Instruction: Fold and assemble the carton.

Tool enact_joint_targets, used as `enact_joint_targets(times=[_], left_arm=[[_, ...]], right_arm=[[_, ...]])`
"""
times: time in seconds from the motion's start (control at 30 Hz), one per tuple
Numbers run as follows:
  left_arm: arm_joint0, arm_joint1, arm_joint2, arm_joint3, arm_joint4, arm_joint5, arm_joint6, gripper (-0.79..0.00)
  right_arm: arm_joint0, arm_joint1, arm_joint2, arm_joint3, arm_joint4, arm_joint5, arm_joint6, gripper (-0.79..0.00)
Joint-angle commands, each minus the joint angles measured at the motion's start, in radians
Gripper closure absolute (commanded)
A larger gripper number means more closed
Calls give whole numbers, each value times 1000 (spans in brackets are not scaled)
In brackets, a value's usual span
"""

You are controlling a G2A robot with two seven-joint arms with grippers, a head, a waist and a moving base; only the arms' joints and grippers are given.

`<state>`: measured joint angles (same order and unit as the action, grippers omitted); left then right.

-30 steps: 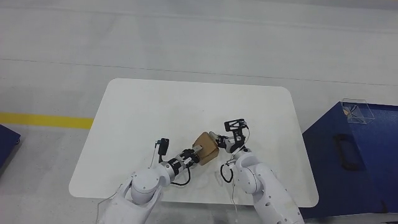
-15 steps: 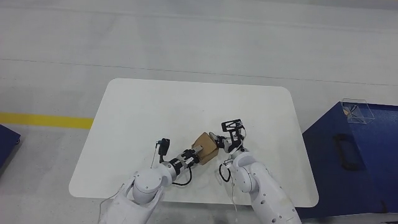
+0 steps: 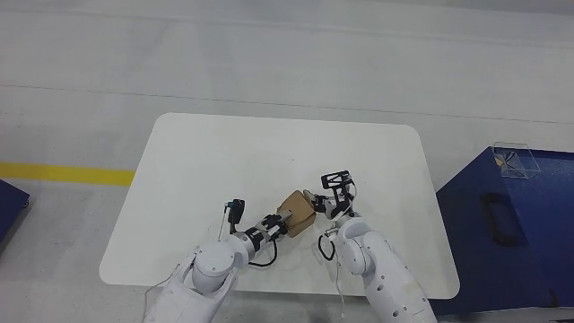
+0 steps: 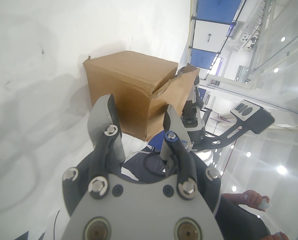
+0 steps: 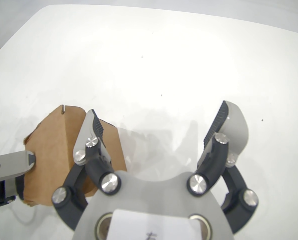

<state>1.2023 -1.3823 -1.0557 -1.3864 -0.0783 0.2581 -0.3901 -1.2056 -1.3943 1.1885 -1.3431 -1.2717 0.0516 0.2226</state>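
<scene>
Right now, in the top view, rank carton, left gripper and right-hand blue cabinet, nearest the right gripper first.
1. carton, beside the right gripper.
2. left gripper, on the carton's far side.
3. blue cabinet, far off, opposite side.

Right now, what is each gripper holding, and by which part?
The left gripper clamps the carton across one corner edge. The right gripper is open beside it and holds nothing.

Counted at the workstation: one brown carton (image 3: pixel 296 213); one white surface (image 3: pixel 269 148); two claws, namely one left claw (image 4: pixel 140 106) and one right claw (image 5: pixel 157 108), each with two fingers, four in all; two blue cabinets (image 3: pixel 489 265); one clear box (image 3: pixel 515 159).
</scene>
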Motion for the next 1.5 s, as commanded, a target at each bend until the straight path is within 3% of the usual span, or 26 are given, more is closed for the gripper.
enact_joint_targets(times=[0.0,0.97,1.33,1.47], left_arm=[[-1,0,2,0,1,2,2,-342],[-33,-12,26,30,4,60,40,-360],[-25,-10,17,18,6,62,37,-363],[-24,-10,16,17,7,62,36,-366]], right_arm=[[-3,1,-1,-3,-7,-10,-2,-785],[26,1,40,13,24,-16,-1,-785],[-25,11,59,-65,82,-160,-5,-785],[-40,17,53,-73,25,-165,14,-785]])
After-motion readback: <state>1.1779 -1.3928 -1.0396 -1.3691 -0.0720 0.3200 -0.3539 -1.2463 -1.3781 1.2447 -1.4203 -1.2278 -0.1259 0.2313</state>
